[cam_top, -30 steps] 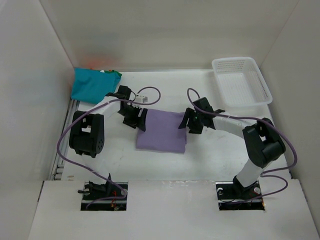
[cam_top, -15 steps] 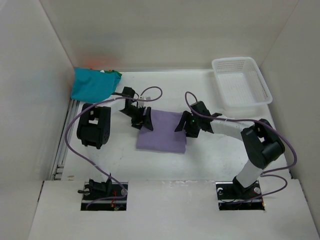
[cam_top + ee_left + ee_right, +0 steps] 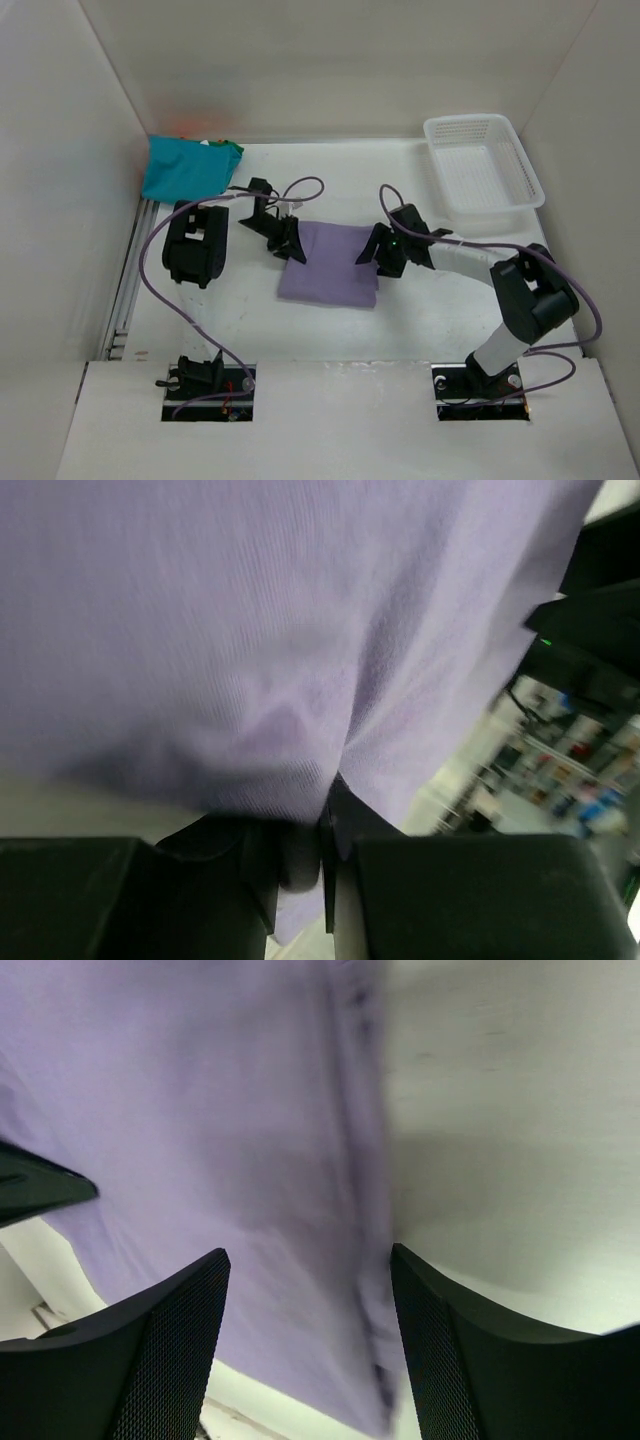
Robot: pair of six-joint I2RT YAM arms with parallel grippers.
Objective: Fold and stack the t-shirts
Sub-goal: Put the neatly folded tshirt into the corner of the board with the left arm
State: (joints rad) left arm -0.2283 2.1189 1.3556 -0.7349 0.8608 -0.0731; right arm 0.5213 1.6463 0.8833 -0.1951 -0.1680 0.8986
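At the middle of the top view lies the lavender shirt, already folded into a neat rectangle, flat on the worktop. The left gripper sits at its upper-left edge, and the left wrist view shows it clenched on a pinch of lavender cloth. The right gripper is at the shirt's right edge; its own camera shows the fingers spread wide over the hem, grasping nothing.

Toward the upper left corner the teal shirt lies in a loose pad against the wall, with a bit of the green shirt showing at its right end. An orange tint shows above them, too faint to tell what it is. A basket stands at the upper right.

The lavender fold looks about finished, or one fold short. It lies well apart from the others, so stacking is not yet done.
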